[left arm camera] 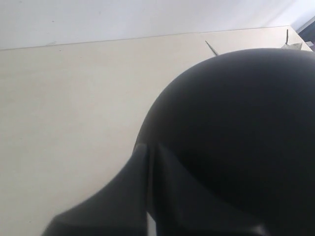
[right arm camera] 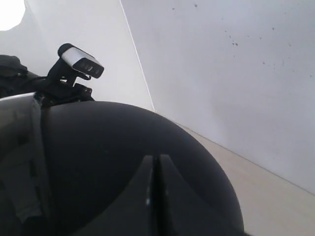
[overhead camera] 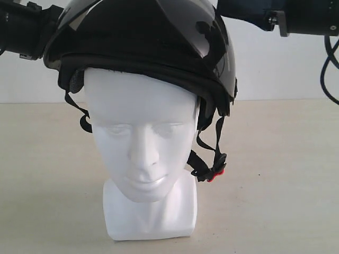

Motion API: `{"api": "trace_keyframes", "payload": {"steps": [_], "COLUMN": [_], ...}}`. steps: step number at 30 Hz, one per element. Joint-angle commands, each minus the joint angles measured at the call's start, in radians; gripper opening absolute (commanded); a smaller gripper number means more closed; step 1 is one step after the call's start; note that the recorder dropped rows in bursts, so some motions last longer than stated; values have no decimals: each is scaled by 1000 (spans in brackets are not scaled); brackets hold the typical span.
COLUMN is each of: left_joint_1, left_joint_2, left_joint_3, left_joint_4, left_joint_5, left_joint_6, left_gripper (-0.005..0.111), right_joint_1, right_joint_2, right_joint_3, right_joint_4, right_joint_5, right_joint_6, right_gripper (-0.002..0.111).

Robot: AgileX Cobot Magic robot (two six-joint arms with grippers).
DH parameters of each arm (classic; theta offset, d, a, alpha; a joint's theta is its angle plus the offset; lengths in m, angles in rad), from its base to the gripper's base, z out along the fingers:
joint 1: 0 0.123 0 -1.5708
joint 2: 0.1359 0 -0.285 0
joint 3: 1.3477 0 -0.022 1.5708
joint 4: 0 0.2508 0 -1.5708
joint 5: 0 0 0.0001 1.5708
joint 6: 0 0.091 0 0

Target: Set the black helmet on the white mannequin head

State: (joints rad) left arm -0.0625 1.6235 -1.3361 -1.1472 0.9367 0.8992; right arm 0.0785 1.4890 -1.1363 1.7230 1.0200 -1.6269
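Note:
The black helmet (overhead camera: 143,37) sits on top of the white mannequin head (overhead camera: 143,137), covering its crown down to the forehead. Its smoke visor (overhead camera: 180,21) is flipped up, and the chin straps hang loose with the red buckle (overhead camera: 218,172) beside the jaw. My left gripper (left arm camera: 150,147) is shut, its tips against the helmet shell (left arm camera: 236,123); in the exterior view it meets the helmet's left side (overhead camera: 47,34). My right gripper (right arm camera: 153,158) is shut too, tips resting on the shell (right arm camera: 113,147) at the upper right (overhead camera: 225,10). Nothing is between either pair of fingers.
The head stands on a pale tabletop (overhead camera: 275,201) before a white wall (overhead camera: 275,63). A black cable (overhead camera: 329,69) hangs from the right arm. The left arm's wrist camera (right arm camera: 81,61) shows beyond the helmet in the right wrist view.

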Motion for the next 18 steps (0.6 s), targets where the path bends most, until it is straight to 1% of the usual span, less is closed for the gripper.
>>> {"api": "trace_keyframes", "payload": {"steps": [1, 7, 14, 18], "left_joint_1": [-17, -17, -17, -15], "left_joint_2": [-12, -38, -111, -116], "left_joint_3": [-3, -3, -3, -3], "left_joint_4": [-15, -14, -13, 8], "left_joint_5": [85, 83, 36, 34], "left_joint_6": [-5, 0, 18, 18], "left_gripper": [4, 4, 4, 4], "right_joint_1": [46, 54, 54, 61], "right_joint_2": [19, 22, 22, 22], "right_joint_3": [-54, -65, -65, -65], "right_joint_4": [-16, -34, -66, -64], "right_joint_5": [-33, 91, 158, 159], "right_joint_6": [-7, 40, 74, 74], "right_gripper": [0, 0, 0, 0]}}
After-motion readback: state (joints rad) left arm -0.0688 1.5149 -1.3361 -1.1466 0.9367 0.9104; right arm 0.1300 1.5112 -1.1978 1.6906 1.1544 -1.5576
